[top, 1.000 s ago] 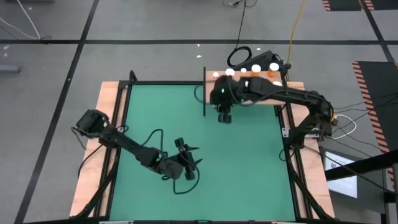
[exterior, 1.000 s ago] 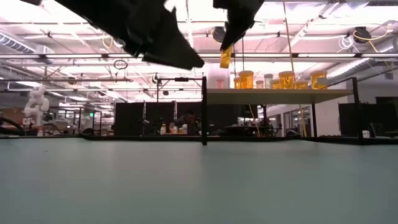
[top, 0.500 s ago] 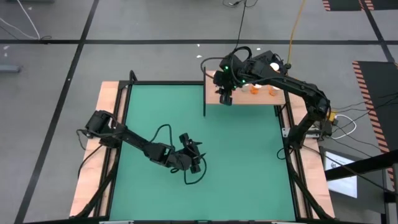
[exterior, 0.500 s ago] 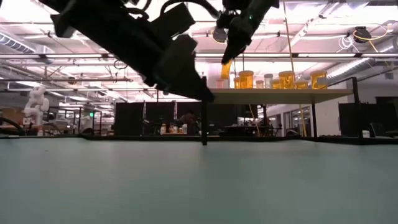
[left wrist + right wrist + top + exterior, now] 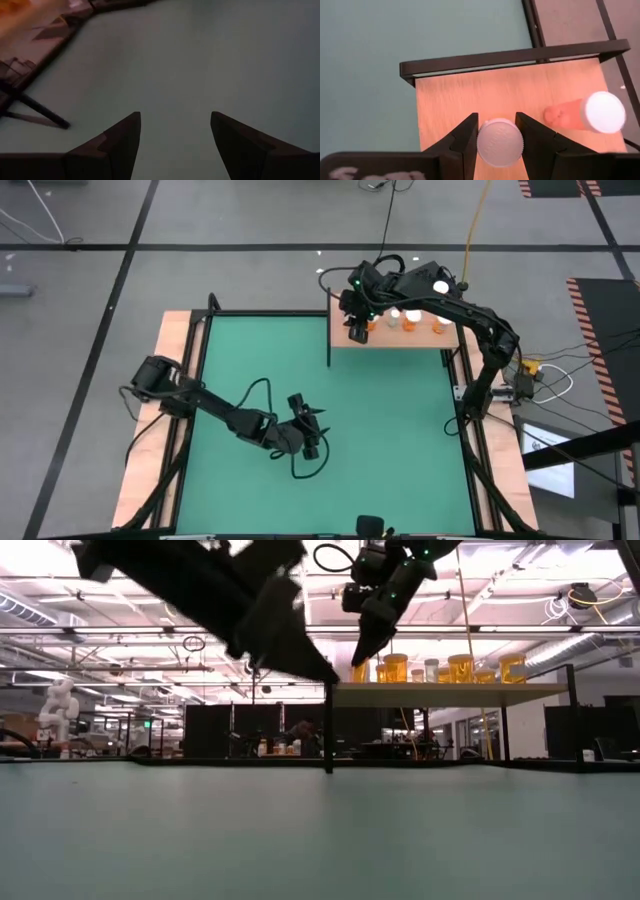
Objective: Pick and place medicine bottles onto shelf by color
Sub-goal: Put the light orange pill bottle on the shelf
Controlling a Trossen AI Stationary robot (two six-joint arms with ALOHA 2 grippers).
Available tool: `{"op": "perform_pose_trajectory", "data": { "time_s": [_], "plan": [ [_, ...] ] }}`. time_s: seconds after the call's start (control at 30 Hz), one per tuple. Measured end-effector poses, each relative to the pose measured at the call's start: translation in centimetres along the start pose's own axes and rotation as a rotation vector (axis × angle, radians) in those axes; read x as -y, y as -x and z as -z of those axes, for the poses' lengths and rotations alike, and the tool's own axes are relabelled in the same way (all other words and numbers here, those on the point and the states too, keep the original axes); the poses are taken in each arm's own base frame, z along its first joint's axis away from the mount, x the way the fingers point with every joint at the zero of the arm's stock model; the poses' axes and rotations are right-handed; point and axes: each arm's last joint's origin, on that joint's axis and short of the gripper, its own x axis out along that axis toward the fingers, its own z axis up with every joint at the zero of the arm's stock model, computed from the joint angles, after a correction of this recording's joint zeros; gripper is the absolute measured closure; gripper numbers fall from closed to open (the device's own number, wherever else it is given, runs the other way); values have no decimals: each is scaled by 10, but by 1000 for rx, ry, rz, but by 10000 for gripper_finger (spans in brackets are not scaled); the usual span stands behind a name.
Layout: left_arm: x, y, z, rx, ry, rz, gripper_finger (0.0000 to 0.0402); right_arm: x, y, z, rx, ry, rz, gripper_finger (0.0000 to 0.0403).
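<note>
While hovering over the shelf near its black post, right claw gripping an upright bottle, shelf directly beneath; left claw idling released, well apart.

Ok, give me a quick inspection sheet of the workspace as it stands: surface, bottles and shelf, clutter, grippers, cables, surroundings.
Surface: green mat, bare around the left arm.
Job's things: shelf at the mat's far right corner; several white-capped orange medicine bottles stand on it; one more bottle is held above its near-left end.
Clutter: nothing seen on the mat.
Grippers: right gripper shut on the bottle's white cap over the shelf; left gripper open and empty over mid-mat.
Cables: a black cable loops off the left arm; a yellow cord hangs behind the shelf and more wires lie on the floor.
Surroundings: grey floor with black tape lines; a lit workshop behind.
</note>
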Motion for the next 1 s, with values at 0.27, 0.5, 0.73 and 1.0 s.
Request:
{"op": "perform_pose_trajectory", "data": {
  "time_s": [0.27,0.5,0.73,1.0],
  "plan": [
    [-14,29,-3,45,38,-60,158,1,-4,-2,14,23,5,287],
    [-31,48,20,135,152,-76,158,1,-4,-1,5,22,1,286],
    [-40,56,43,184,216,-70,158,0,3,-2,-19,2,-8,286],
    [-41,56,45,187,222,-69,158,3,16,-10,27,-14,-43,286]
  ]
}}
